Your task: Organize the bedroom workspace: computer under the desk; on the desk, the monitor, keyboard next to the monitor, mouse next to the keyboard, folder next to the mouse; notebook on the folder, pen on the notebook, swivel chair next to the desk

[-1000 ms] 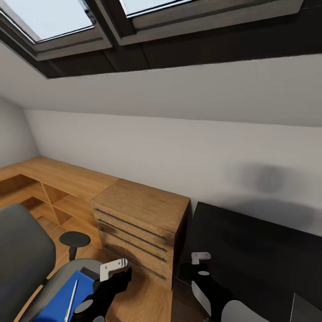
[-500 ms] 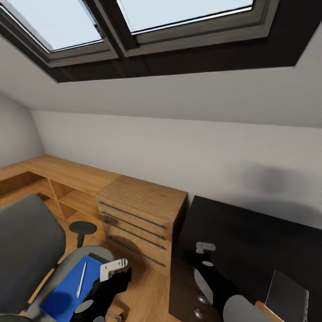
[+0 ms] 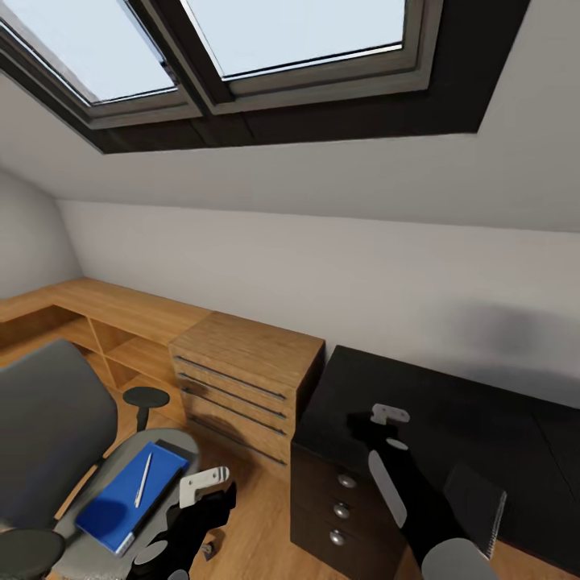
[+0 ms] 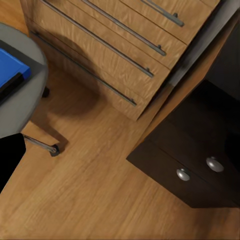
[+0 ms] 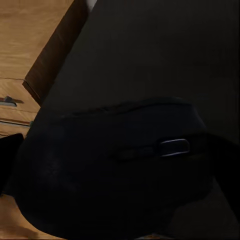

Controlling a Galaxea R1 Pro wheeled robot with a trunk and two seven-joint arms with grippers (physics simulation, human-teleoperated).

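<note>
**View swung toward the black desk; mouse carried in the right gripper**

Compared with a second ago, the whole head view has shifted, so the camera is judged to have moved, not the furniture. More of the long black-topped desk (image 3: 451,403) and its black drawer unit (image 3: 338,507) is now shown. The right gripper (image 3: 379,424) is held over the desk's near corner; in the right wrist view a small rounded black mouse (image 5: 115,165) is seen clamped between its fingers. The left gripper (image 3: 211,491) hangs over the floor; whether it is open cannot be told. The bright blue folder (image 3: 129,495), a slim pale pen (image 3: 143,479) on it, lies on the grey upholstered swivel chair (image 3: 48,427). Setting the mouse down appears close.
</note>
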